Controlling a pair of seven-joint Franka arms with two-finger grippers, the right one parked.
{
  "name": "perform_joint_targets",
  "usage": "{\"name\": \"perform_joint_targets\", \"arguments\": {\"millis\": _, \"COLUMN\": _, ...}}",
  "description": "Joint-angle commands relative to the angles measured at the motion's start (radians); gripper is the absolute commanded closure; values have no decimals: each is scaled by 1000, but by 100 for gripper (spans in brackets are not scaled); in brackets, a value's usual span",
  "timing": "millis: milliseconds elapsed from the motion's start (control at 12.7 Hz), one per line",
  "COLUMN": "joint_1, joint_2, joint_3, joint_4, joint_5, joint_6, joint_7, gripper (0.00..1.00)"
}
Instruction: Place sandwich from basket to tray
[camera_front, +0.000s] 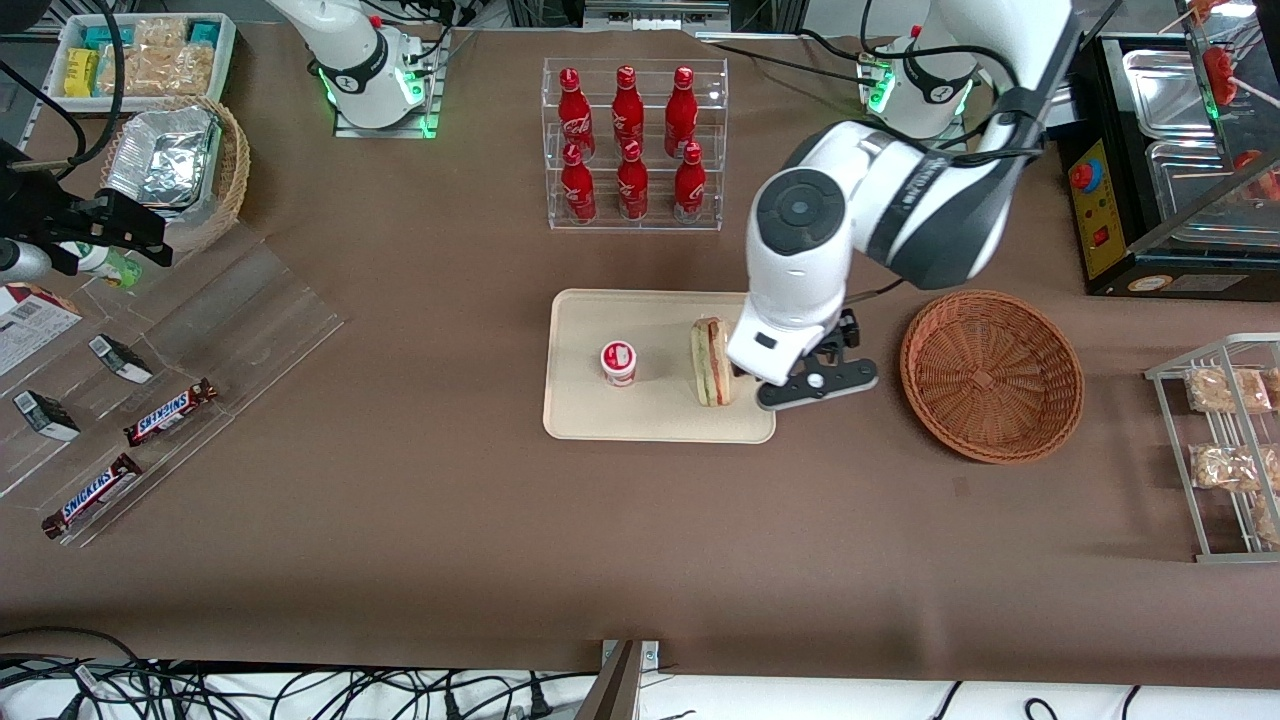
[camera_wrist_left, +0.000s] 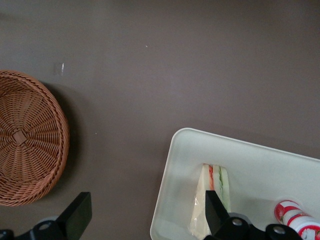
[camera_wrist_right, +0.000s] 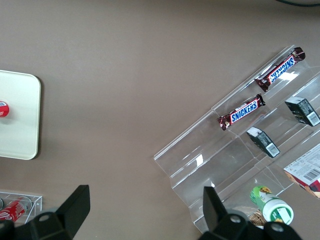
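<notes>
Sandwich (camera_front: 711, 362): standing on edge on the tray (camera_front: 590, 415), beside a small red-and-white cup (camera_front: 619, 363).
Gripper (camera_wrist_left: 145, 215): above the tray's edge, jaws spread, one finger (camera_wrist_left: 214, 211) by the sandwich.
Basket (camera_front: 990, 375): near the tray.

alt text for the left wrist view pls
A wedge sandwich lies on a cream tray beside a small red-and-white cup, with the open gripper above the tray's edge. The brown wicker basket sits empty nearby.

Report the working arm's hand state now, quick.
Left hand: open, holding nothing, above the tray edge nearest the basket; the sandwich lies on the tray beside it.
</notes>
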Motion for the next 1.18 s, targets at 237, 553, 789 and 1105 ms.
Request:
{"name": "perform_joint_targets", "arguments": {"millis": 237, "joint_1": 137, "joint_2": -80, "joint_3": -13, "joint_4": 6, "joint_5": -70, "joint_6": -82, "joint_7": 165, "gripper": 0}}
{"name": "perform_joint_targets", "arguments": {"millis": 553, "joint_1": 305, "joint_2": -174, "joint_3": -1, "joint_4": 6, "joint_5": -199, "joint_6": -206, "joint_7": 524, "gripper": 0}}
{"name": "perform_joint_targets", "arguments": {"millis": 789, "joint_1": 308, "joint_2": -217, "joint_3": 102, "joint_4": 6, "joint_5": -222, "joint_6": -250, "joint_7": 693, "gripper": 0}}
{"name": "perform_joint_targets", "arguments": {"millis": 1105, "joint_1": 322, "joint_2": -215, "joint_3": 148, "joint_4": 6, "joint_5": -243, "joint_6": -251, "joint_7": 825, "gripper": 0}}
